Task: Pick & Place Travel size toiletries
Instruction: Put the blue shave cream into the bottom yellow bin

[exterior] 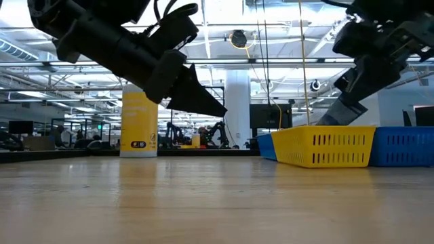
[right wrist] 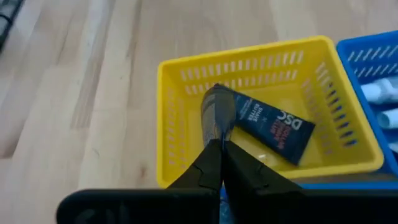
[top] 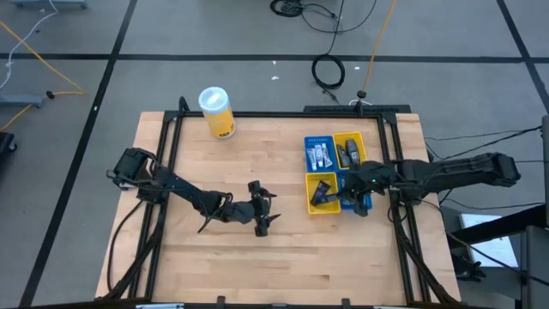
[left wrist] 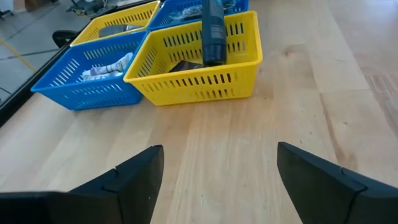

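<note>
Pale wood planks make up the surface [top: 283,257], framed by black rails; its near part is bare. We see the left gripper [top: 264,209] hovering mid-surface, jaws spread wide, nothing between them. Right of it, the right gripper [right wrist: 219,134] hangs over the near yellow compartment [right wrist: 186,78] of the tray [top: 310,197], jaws pressed together and pinching a dark blue-black packet [right wrist: 217,114] upright above the compartment floor. A second dark packet [right wrist: 273,127] with white print lies flat on that floor, just beside the held one. In the blue compartment [left wrist: 68,87] farther back we make out thin white tubes [top: 321,154], and the far yellow compartment [top: 350,137] holds grey items, too small to tell apart. Near the surface's far left edge a yellow canister [top: 218,112] with a white lid stands upright, well apart from the tray. Beyond the surface, grey floor with black tape lines and loose cables [top: 328,70]; in the low view, a large hall with ceiling lights and a white column [exterior: 239,108].
</note>
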Tool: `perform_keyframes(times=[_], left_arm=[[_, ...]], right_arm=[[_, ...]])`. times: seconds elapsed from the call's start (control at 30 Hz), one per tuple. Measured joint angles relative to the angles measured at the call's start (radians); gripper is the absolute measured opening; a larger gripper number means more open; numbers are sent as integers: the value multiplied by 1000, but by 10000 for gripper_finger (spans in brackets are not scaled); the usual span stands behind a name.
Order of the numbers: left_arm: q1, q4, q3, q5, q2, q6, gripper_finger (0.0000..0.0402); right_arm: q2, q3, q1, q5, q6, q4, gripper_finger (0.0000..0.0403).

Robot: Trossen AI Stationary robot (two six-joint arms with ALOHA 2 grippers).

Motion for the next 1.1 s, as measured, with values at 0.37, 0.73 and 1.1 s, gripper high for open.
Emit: perform_keyframes(times=[0.37, 0.73, 1.1], left_arm=[[2, -3, 0, 4, 0, -3, 291], [2, -18, 0, 5, 0, -22, 284], [5, -20, 0, 71, 0, -29, 268]], right_arm=[[264, 177, -89, -189, -214, -71, 1], [367, 184, -125, -189, -399, -37, 13], [365, 182, -122, -21, -412, 108, 108]])
